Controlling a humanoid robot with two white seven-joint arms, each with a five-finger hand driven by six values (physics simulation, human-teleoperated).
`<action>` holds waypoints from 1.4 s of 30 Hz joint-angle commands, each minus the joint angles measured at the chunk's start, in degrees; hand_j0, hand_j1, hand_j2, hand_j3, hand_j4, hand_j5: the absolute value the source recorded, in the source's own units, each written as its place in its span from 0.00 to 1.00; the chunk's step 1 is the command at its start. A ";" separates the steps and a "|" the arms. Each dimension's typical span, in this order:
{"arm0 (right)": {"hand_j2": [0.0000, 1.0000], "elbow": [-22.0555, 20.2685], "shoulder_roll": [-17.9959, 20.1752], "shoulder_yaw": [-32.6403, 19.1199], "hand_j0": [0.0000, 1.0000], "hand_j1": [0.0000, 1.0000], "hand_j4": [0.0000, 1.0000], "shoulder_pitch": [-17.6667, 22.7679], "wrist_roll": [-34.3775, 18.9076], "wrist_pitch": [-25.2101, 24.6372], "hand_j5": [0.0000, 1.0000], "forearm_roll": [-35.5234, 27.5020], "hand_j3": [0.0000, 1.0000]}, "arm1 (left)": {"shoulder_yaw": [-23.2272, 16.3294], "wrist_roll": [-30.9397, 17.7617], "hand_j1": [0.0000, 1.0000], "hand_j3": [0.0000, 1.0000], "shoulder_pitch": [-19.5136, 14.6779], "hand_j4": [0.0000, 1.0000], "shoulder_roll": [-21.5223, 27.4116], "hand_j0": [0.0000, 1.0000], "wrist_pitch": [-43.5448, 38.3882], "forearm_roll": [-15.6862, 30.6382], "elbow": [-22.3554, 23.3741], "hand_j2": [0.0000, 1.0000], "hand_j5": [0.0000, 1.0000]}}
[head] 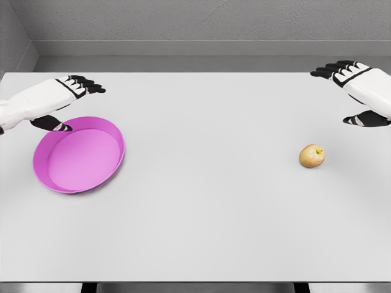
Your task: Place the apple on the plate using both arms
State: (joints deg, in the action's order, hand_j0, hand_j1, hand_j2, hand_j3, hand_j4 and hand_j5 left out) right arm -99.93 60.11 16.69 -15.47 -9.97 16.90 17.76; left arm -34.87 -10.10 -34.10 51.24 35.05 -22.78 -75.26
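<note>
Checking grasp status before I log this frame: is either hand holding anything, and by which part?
Nothing is held. The left hand is open above the pink plate; the right hand is open, apart from the apple lying on the table.

Magenta plate (116, 160), yellow-tan apple (311, 156), pale grey table (208, 207)

Both arms are cased in smooth, glossy white shells, rounded like moulded plastic. The left robot hand (72, 91) has a white back with thin black seam lines across the knuckles, black fingers, and a black thumb with a pale band. The right robot hand (348, 76) matches it: white plates, black joints, dark fingertips.
</note>
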 commanded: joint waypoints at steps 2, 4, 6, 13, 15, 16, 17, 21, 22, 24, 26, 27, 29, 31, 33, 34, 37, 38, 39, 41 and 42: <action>1.00 -0.09 0.09 0.01 1.00 1.00 1.00 0.00 -0.05 0.07 1.00 -0.18 1.00 | 0.07 0.00 1.00 1.00 0.00 1.00 -0.08 1.00 -0.05 0.37 0.02 1.00 1.00; 1.00 0.00 0.18 0.01 1.00 1.00 1.00 0.26 0.04 -0.20 1.00 -0.27 1.00 | 0.07 0.00 1.00 1.00 0.00 1.00 -0.08 1.00 -0.05 0.28 0.02 1.00 1.00; 1.00 0.09 0.79 1.50 1.00 1.00 1.00 0.44 0.04 -0.55 1.00 -0.36 1.00 | 0.24 0.00 1.00 1.00 0.00 1.00 -0.08 1.00 -0.05 0.28 0.02 1.00 1.00; 1.00 0.44 1.67 5.98 1.00 1.00 1.00 0.18 -11.73 -0.72 1.00 -0.53 1.00 | 0.42 0.00 1.00 1.00 0.00 1.00 -0.08 1.00 -0.05 0.28 0.02 1.00 1.00; 1.00 0.79 1.41 6.42 1.00 1.00 1.00 0.09 -14.72 -0.72 1.00 -0.53 1.00 | 0.42 0.00 1.00 1.00 0.00 1.00 -0.17 1.00 -0.05 0.19 0.02 1.00 1.00; 1.00 0.79 1.32 6.51 1.00 1.00 1.00 0.09 -15.60 -0.72 1.00 -0.53 1.00 | 0.42 0.00 1.00 1.00 0.09 1.00 -0.17 1.00 -0.05 0.19 0.02 1.00 1.00; 1.00 0.88 1.32 6.68 1.00 1.00 1.00 0.00 -16.39 -0.81 1.00 -0.53 1.00 | 0.42 0.00 1.00 1.00 0.00 1.00 -0.17 1.00 -0.05 0.19 0.02 1.00 1.00; 1.00 2.81 -0.52 11.07 1.00 1.00 1.00 -3.86 -17.80 -4.42 1.00 -0.53 1.00 | 0.42 -0.09 1.00 1.00 0.09 1.00 -0.61 1.00 -0.05 0.10 0.11 1.00 1.00; 1.00 3.77 -0.88 13.88 1.00 1.00 1.00 -6.32 -18.06 -4.50 1.00 -0.53 1.00 | 0.42 -0.09 1.00 1.00 0.09 1.00 -0.70 1.00 -0.05 0.02 0.11 1.00 1.00; 1.00 5.80 -2.46 17.85 1.00 1.00 1.00 -10.11 -19.73 -4.59 1.00 -0.62 1.00 | 0.59 -0.09 1.00 1.00 0.00 1.00 -1.31 1.00 -0.05 -0.34 0.29 1.00 1.00; 1.00 6.06 -2.46 18.02 1.00 1.00 1.00 -10.11 -19.91 -4.59 1.00 -0.53 1.00 | 0.68 -0.09 1.00 1.00 -0.09 1.00 -1.75 1.00 -0.05 -0.51 1.43 1.00 1.00; 1.00 6.15 -2.46 18.02 1.00 1.00 1.00 -10.11 -20.43 -4.59 1.00 -0.62 1.00 | 0.68 -0.09 1.00 1.00 -0.09 1.00 -1.75 1.00 -0.05 -0.60 1.43 1.00 1.00; 1.00 6.59 -2.46 18.02 1.00 1.00 1.00 -10.11 -20.70 -4.59 1.00 -0.53 1.00 | 0.68 -0.09 1.00 1.00 -0.09 1.00 -1.75 1.00 -0.05 -0.69 1.52 1.00 1.00; 1.00 7.91 -2.55 18.11 1.00 1.00 1.00 -10.20 -20.70 -4.59 1.00 -0.53 1.00 | 0.68 -0.09 1.00 1.00 -0.09 1.00 -1.75 1.00 -0.05 -0.69 1.60 1.00 1.00; 1.00 8.52 -2.63 18.29 1.00 1.00 1.00 -10.28 -20.70 -4.59 1.00 -0.62 1.00 | 0.77 -0.09 1.00 1.00 -0.09 1.00 -1.84 1.00 -0.05 -0.69 1.78 1.00 1.00; 1.00 8.70 -2.63 18.90 1.00 1.00 1.00 -10.63 -20.70 -4.68 1.00 -0.62 1.00 | 0.77 -0.09 1.00 1.00 -0.09 1.00 -1.84 1.00 -0.05 -0.69 1.78 1.00 1.00; 1.00 9.31 -3.07 19.60 1.00 1.00 1.00 -11.07 -20.70 -4.59 1.00 -0.62 1.00 | 0.68 -0.09 1.00 1.00 -0.09 1.00 -1.93 1.00 -0.05 -0.69 1.78 1.00 1.00; 1.00 9.40 -3.07 19.96 1.00 1.00 1.00 -11.34 -20.70 -4.59 1.00 -0.62 1.00 | 0.77 -0.09 1.00 1.00 -0.09 1.00 -1.93 1.00 -0.05 -0.69 1.78 1.00 1.00; 1.00 9.31 -3.34 20.57 1.00 1.00 1.00 -11.51 -20.70 -4.59 1.00 -0.62 1.00 | 0.68 -0.09 1.00 1.00 -0.09 1.00 -1.93 1.00 -0.05 -0.69 1.69 1.00 1.00; 1.00 9.40 -3.34 20.83 1.00 1.00 1.00 -11.78 -20.70 -4.59 1.00 -0.62 1.00 | 0.77 -0.09 1.00 1.00 -0.09 1.00 -1.93 1.00 -0.05 -0.69 1.78 1.00 1.00; 1.00 9.67 -3.34 21.01 1.00 1.00 1.00 -11.78 -20.70 -4.59 1.00 -0.62 1.00 | 0.77 -0.09 1.00 1.00 -0.09 1.00 -1.93 1.00 -0.05 -0.78 1.78 1.00 1.00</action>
State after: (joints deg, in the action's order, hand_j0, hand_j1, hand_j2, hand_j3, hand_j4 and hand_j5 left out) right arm -90.53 56.81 37.22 -27.33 -30.69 12.35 17.26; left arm -34.18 -10.23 -34.19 49.24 35.05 -23.86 -73.49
